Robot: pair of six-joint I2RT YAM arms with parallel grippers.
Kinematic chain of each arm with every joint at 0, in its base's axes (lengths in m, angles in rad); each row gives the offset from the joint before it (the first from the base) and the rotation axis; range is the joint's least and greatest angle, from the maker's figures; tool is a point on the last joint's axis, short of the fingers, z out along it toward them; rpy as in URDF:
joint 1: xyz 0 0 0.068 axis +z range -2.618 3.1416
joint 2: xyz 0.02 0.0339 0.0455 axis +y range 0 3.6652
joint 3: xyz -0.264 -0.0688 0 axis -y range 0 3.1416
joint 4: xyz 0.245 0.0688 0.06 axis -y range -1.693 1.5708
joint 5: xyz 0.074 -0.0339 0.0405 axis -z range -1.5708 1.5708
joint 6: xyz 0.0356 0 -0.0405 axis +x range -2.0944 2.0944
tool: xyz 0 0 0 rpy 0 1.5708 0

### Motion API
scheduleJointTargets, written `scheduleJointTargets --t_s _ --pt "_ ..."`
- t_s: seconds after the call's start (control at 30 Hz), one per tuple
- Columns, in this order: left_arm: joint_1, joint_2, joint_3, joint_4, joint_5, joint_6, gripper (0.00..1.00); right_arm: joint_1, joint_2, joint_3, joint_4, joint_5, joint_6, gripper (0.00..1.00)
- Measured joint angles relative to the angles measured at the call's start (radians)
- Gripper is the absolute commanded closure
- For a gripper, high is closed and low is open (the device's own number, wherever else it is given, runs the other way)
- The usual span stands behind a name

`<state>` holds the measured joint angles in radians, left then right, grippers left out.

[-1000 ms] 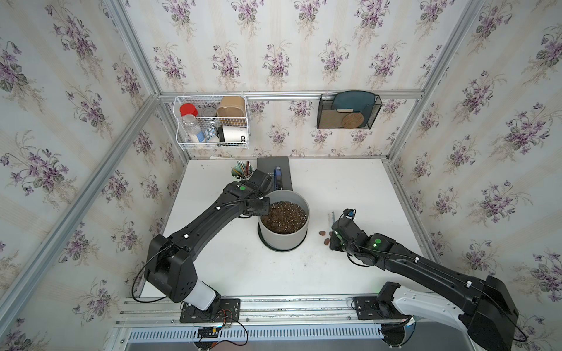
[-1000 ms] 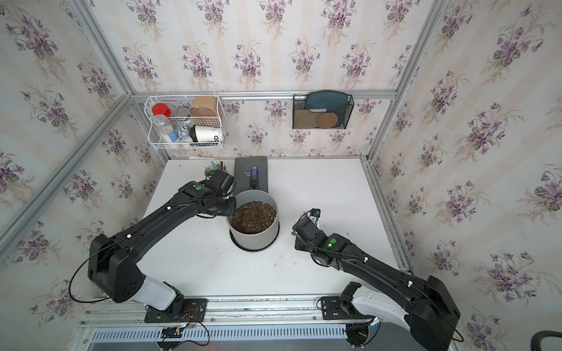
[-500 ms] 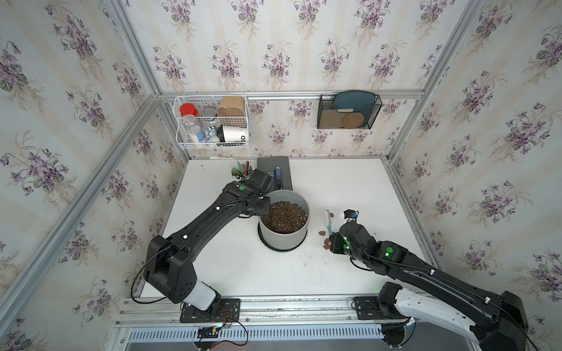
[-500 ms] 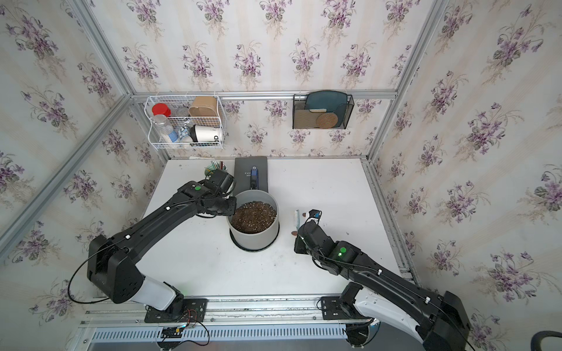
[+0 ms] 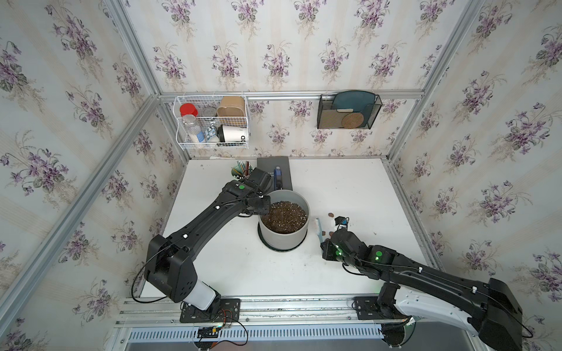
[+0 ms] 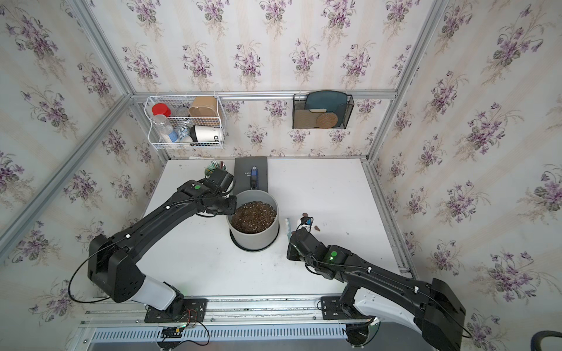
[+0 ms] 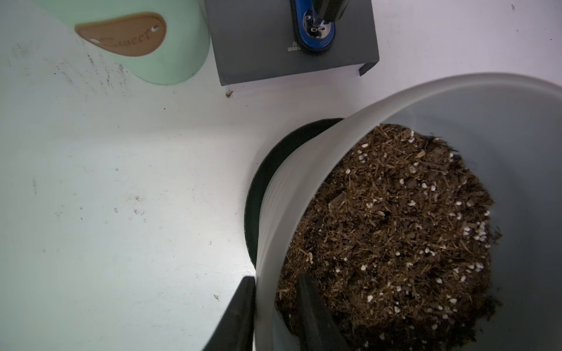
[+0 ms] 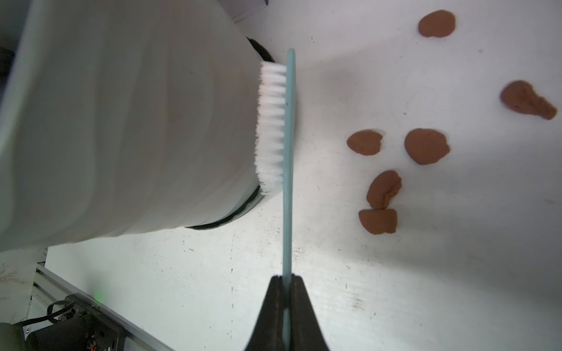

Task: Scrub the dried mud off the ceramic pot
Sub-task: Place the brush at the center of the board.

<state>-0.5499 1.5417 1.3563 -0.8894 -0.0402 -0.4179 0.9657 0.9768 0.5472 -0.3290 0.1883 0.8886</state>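
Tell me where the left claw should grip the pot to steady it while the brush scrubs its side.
Grip the pot by its thin upright rim on the side opposite the brush, coming straight down: one finger inside above the soil, one outside. The body looks too wide to span, and the saucer blocks a low hold. The left claw straddles that spot.

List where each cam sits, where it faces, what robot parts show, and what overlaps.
Top views: high above the front edge, looking down on the table; both arms whole.
Left wrist: looks down past left tool astride the ceramic pot rim.
Right wrist: looks along the toothbrush in right tool, bristles near pot wall, dried mud beside.
Shared: all four show the pot.
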Motion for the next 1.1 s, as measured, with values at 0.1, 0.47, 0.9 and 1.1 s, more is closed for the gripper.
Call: scheduleJointTargets --t_s 0.1,0.47,0.9,1.1 --pt "0.001 -0.003 -0.015 0.01 0.0 -0.001 0.73 0.0 0.032 0.006 0.023 -0.006 0.002 1.0" --pt "0.001 -0.033 -0.048 0.029 0.006 -0.003 0.73 -0.092 0.075 0.05 0.016 -0.006 -0.006 1.0" --pt "0.006 -0.089 -0.052 0.032 0.011 -0.002 0.72 -0.478 -0.061 -0.016 -0.193 -0.015 -0.058 1.0" --pt "0.006 -0.161 -0.071 0.033 0.011 0.002 0.71 -0.495 -0.067 -0.098 -0.219 -0.023 -0.046 1.0"
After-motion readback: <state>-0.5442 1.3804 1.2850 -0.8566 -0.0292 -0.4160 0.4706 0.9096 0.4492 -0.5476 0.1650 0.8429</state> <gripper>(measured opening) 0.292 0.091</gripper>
